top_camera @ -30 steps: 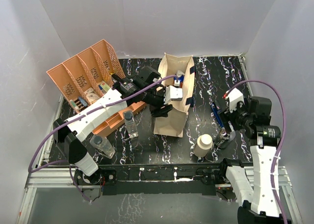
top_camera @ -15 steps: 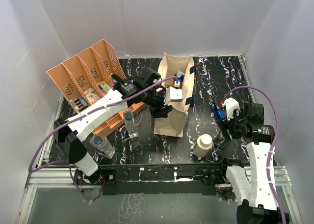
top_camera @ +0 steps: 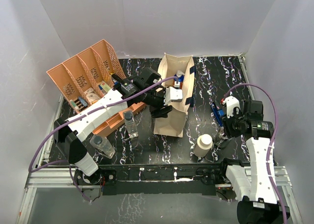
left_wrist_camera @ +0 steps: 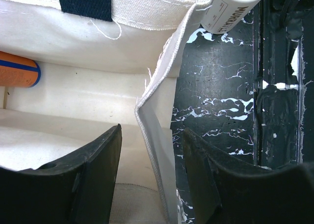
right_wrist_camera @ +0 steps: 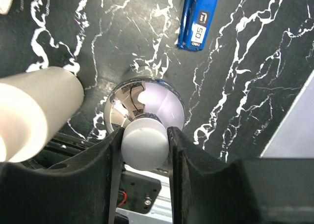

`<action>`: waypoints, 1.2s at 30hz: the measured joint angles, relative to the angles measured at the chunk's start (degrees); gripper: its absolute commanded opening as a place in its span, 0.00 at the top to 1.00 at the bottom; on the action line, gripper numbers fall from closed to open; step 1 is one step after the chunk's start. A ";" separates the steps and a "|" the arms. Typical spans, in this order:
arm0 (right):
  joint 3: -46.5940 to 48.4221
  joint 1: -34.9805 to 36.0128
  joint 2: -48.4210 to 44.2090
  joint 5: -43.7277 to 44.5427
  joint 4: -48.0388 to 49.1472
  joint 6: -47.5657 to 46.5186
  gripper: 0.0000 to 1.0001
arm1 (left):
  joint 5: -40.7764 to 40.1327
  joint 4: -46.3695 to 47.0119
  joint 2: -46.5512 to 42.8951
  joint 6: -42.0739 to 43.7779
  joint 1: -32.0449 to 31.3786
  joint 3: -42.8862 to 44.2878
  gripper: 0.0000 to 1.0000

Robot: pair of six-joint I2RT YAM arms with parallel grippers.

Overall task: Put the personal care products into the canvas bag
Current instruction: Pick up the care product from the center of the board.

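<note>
The canvas bag (top_camera: 172,117) stands upright mid-table with a few products showing inside it near its far end. My left gripper (top_camera: 163,105) is open, its jaws astride the bag's near wall (left_wrist_camera: 156,135), one inside and one outside, not pinching it. An orange item (left_wrist_camera: 17,69) lies in the bag. My right gripper (right_wrist_camera: 145,144) is shut on the white cap (right_wrist_camera: 144,141) of a shiny chrome bottle (right_wrist_camera: 166,100) standing at the front right (top_camera: 224,134). A cream cylinder (top_camera: 202,145) stands just left of it. Two clear dark-capped bottles (top_camera: 130,124) (top_camera: 102,145) stand front left.
The orange perforated tray (top_camera: 83,71) with small packets stands back left. A slim blue flat object (top_camera: 216,111) lies behind the right gripper and shows in the right wrist view (right_wrist_camera: 198,19). The cream cylinder (right_wrist_camera: 38,111) is close beside the right fingers. The table's front rail is near.
The right arm's wrist and upper link have swung left and in, while its gripper stayed at the white-capped chrome bottle. The left arm and the bag have not moved.
</note>
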 measured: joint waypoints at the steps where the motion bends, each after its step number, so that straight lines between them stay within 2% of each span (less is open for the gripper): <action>1: 0.13 -0.02 0.02 -0.48 0.15 0.15 0.71 | 0.00 0.00 0.00 0.02 0.00 0.00 0.49; 4: 0.26 -0.02 0.07 -0.92 0.07 0.50 0.88 | 0.00 0.00 0.00 0.13 0.00 0.00 0.49; 6: 0.61 -0.02 0.55 -1.07 -0.07 0.55 0.92 | 0.00 0.00 0.00 0.15 0.00 0.00 0.49; 14: 5.55 -0.02 5.81 -4.00 -1.03 1.68 0.92 | 0.00 -0.02 0.00 0.20 0.00 0.00 0.49; 24: 22.93 -0.02 14.84 -11.04 -0.98 2.82 0.92 | 0.31 -0.04 0.00 0.42 0.02 0.00 0.48; 36: 46.75 1.95 27.04 -17.05 0.35 5.88 0.92 | 1.18 -0.04 0.00 -0.48 0.00 0.00 0.43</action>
